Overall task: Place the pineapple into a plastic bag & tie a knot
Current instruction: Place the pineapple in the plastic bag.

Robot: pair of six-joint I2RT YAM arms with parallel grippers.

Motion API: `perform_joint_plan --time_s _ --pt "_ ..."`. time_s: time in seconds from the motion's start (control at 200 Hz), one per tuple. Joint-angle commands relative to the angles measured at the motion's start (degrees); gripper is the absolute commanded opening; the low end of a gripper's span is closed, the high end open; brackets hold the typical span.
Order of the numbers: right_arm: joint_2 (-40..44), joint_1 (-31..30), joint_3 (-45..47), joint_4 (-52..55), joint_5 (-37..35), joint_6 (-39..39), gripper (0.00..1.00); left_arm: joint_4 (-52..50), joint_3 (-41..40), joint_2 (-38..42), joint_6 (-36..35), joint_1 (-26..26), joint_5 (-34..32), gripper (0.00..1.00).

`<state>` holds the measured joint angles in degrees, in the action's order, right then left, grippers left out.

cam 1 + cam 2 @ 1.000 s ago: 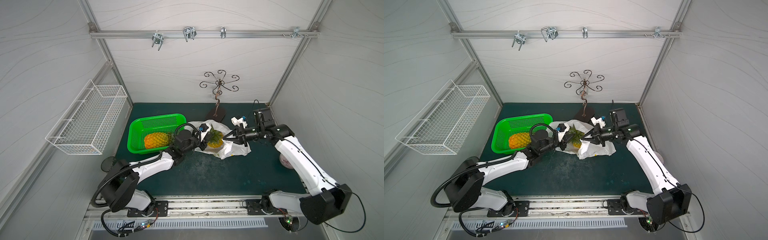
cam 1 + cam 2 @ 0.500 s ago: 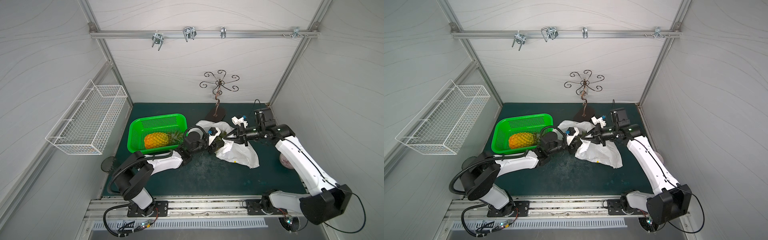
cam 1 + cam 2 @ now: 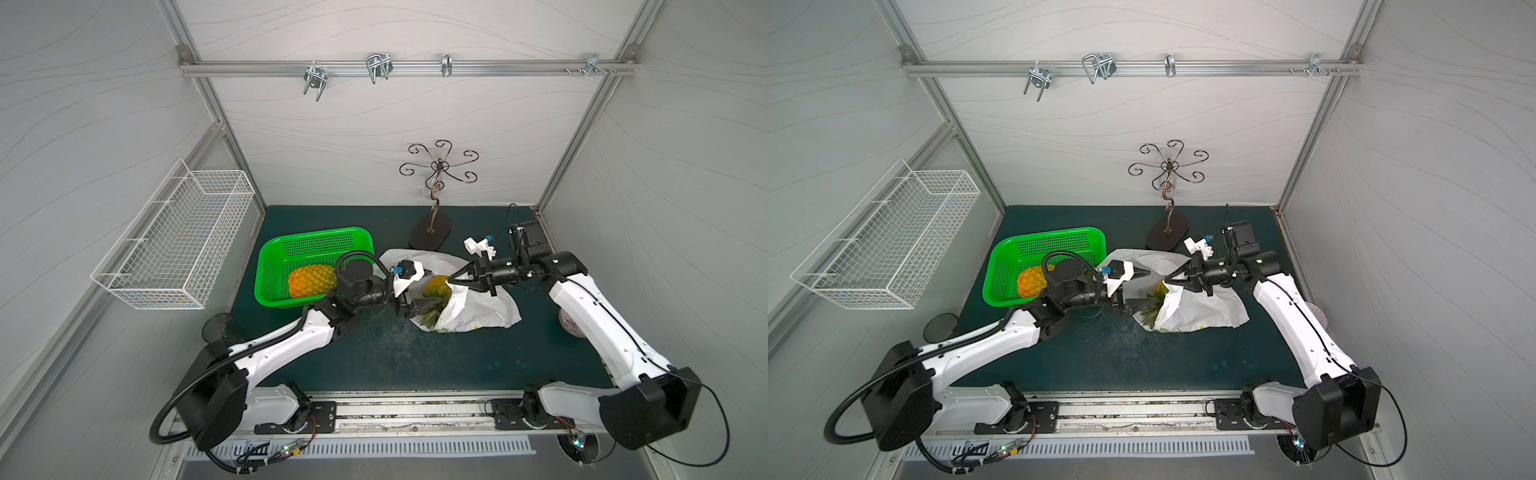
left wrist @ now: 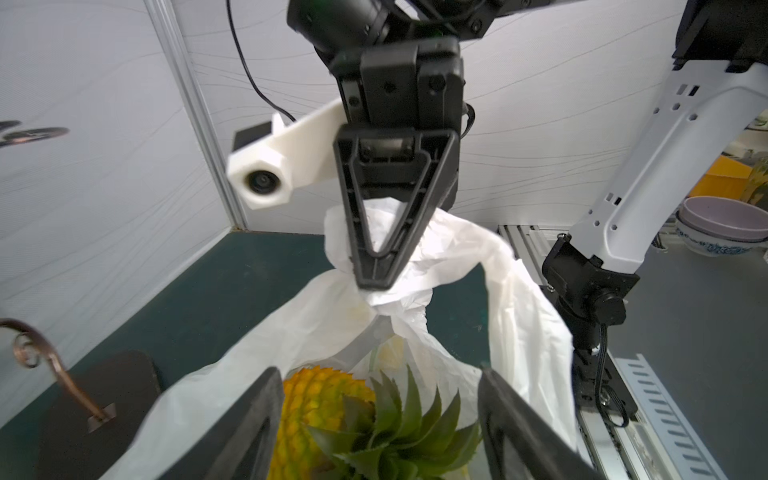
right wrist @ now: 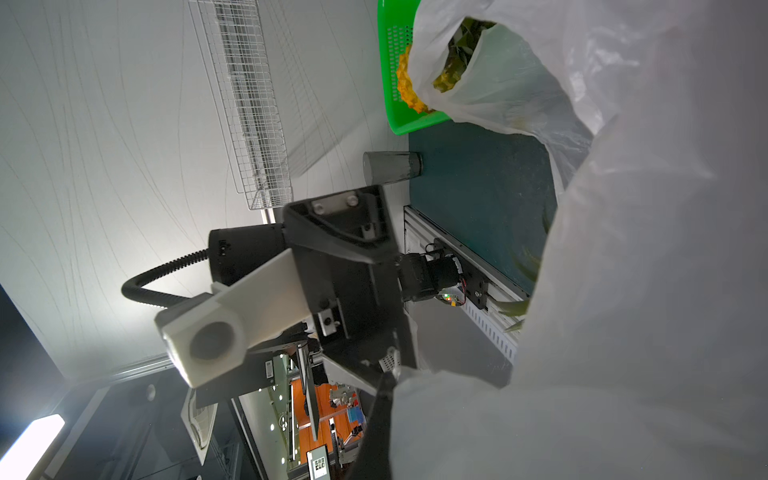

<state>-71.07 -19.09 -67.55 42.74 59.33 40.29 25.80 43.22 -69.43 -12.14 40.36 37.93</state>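
The pineapple (image 3: 438,286) lies in the plastic bag (image 3: 478,307) mid-worktop (image 3: 374,353), its long axis slanted and its crown pointing front-left. The left hand (image 3: 1150,287) reaches level, spread wide astride the crown and gripping nothing. The right hand (image 3: 449,281), also level, pinches the bag's gathered plastic.

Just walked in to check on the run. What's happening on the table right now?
The right gripper is shut on the twisted handles of the plastic bag, with a pineapple inside and its leafy crown poking out. The left gripper is open beside that crown, gripping nothing. A second pineapple lies in the green basket. Whether the knot is finished I cannot tell.
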Motion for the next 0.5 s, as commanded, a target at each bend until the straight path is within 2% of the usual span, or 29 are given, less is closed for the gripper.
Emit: perform_joint_plan --time_s 0.0,0.095,0.155,0.27,0.34,0.39,0.445,0.495 --pt "1.2 0.3 2.1 2.3 -0.2 -3.4 0.00 -10.4 0.0 6.6 -4.0 -0.6 4.1 0.76" --pt "0.9 0.2 3.2 2.7 -0.4 -4.4 0.00 -14.3 -1.5 12.5 -2.3 -0.6 2.4 0.76" --pt "0.9 0.3 3.5 2.9 -0.4 -5.0 0.00 -13.9 -3.0 16.3 1.3 -0.6 -2.8 0.75" --pt "1.2 0.3 3.7 3.4 -0.3 -5.4 0.00 -16.5 -3.2 22.1 13.1 -0.8 -22.1 0.74" --pt "1.4 0.3 3.7 3.5 -0.2 -5.4 0.00 -25.6 0.2 23.4 21.6 -0.8 -35.3 0.74" --pt "1.3 0.3 3.8 3.5 -0.2 -5.4 0.00 -33.8 3.7 23.3 27.1 -0.8 -41.3 0.74" --pt "1.3 0.3 4.0 3.6 -0.3 -5.4 0.00 -43.0 7.4 22.7 31.7 -1.0 -43.1 0.74" --pt "1.3 0.3 4.3 3.8 -0.4 -5.5 0.00 -50.3 10.1 21.9 33.6 -1.1 -40.0 0.74"
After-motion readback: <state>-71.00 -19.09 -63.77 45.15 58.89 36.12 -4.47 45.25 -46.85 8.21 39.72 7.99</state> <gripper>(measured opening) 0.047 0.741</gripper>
